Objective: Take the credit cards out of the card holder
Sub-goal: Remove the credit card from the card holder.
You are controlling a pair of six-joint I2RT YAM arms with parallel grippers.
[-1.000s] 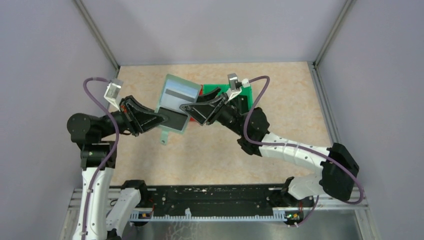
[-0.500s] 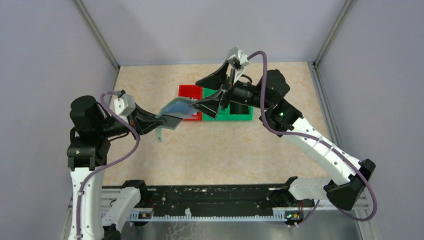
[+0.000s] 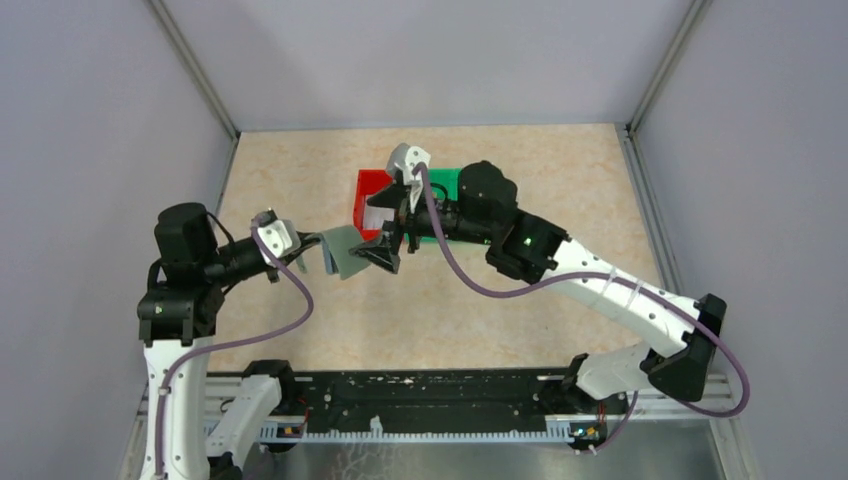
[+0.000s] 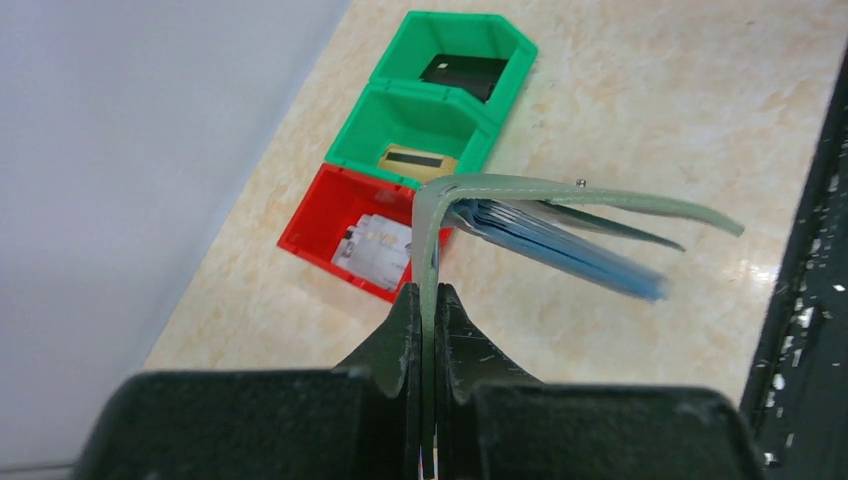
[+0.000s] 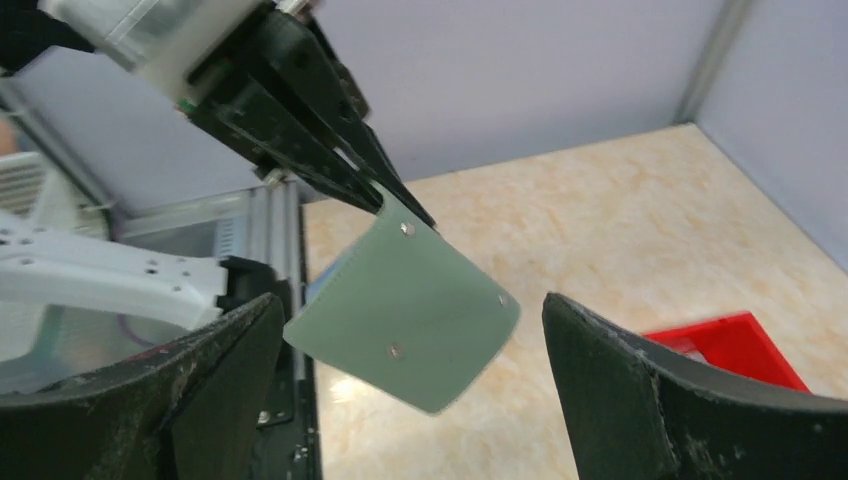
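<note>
The left end effector (image 4: 427, 300) is clenched on 1 flap of the card holder (image 4: 570, 200). It holds it off the surface (image 4: 650, 90), fold uppermost, with the plain outer cover toward the right end effector (image 5: 410, 330), which faces the holder with its jaws released, probably to pinch out a card. Beyond the holder, credit cards (image 4: 378, 245) lie in the red bin (image 4: 310, 235) and 2 green bins (image 4: 480, 150); whether any remain inside I cannot tell.

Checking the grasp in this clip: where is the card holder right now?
In the top view, left of centre, the card holder is held in the air, pinched by the left gripper, near the red bin, with the open right gripper facing it.
</note>
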